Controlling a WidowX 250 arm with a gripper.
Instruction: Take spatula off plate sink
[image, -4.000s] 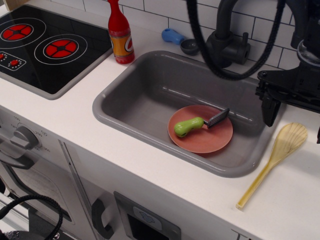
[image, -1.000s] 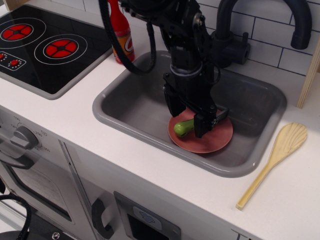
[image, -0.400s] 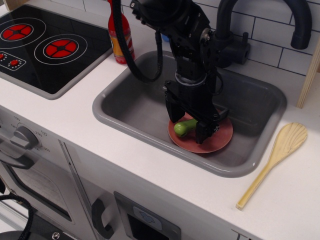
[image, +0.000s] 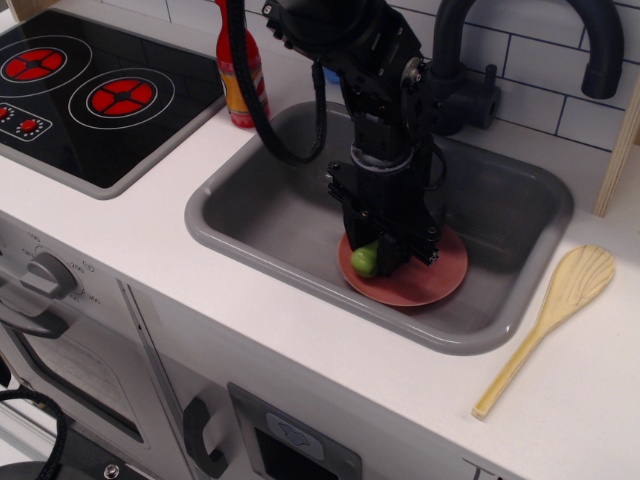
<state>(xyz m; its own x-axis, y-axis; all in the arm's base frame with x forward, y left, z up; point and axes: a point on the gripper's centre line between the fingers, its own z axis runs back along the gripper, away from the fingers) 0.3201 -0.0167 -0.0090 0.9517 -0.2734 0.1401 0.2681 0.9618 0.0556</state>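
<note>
your hand (image: 380, 255) looks clamped on the spatula (image: 365, 260); lift it clear of the plate (image: 425, 280) next.

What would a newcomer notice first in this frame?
The black arm reaching down into the grey sink, its gripper closed around the green spatula on the pink plate. Next, the red bottle by the stove, and the wooden spoon on the counter at right.
</note>
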